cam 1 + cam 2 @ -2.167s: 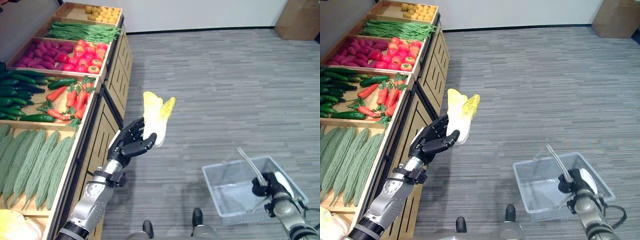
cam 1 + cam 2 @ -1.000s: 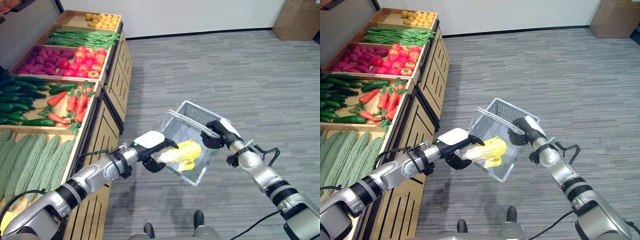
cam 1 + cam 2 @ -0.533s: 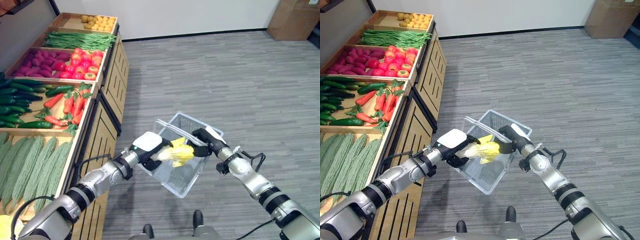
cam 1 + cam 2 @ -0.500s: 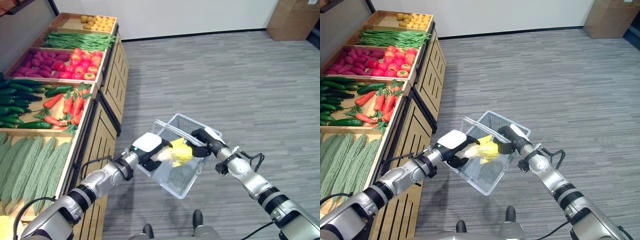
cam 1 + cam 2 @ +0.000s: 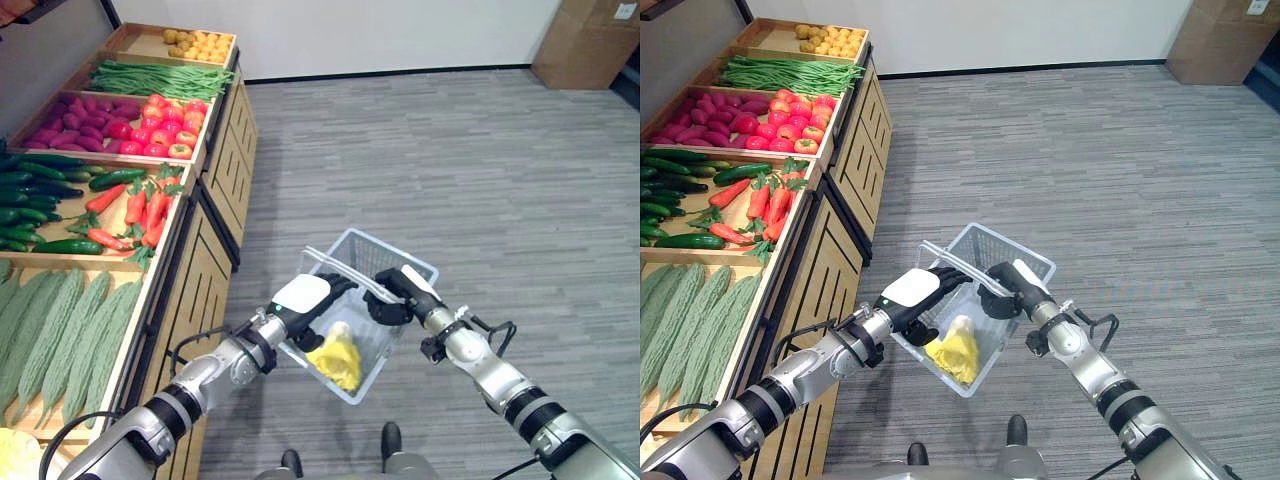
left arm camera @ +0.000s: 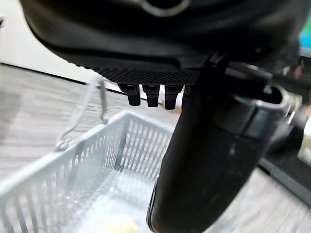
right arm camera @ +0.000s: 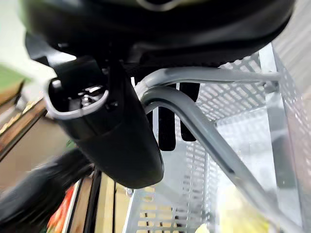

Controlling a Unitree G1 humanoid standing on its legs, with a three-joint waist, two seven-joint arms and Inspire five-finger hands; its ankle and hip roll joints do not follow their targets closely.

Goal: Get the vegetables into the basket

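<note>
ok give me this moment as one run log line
left hand: open, over basket | right hand: shut on basket handle | cabbage: lying in basket | basket: held off floor, tilted

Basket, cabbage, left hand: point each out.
basket (image 5: 408,266), left eye view, far rim corner.
cabbage (image 5: 337,358), left eye view, yellow leaves inside the basket.
left hand (image 5: 303,297), left eye view, white back cover.

A grey striped carpet floor (image 5: 480,170) stretches to a white wall (image 5: 400,30) with dark skirting. A wooden produce stand (image 5: 215,210) lines the left. A cardboard box (image 5: 585,45) sits far right.
</note>
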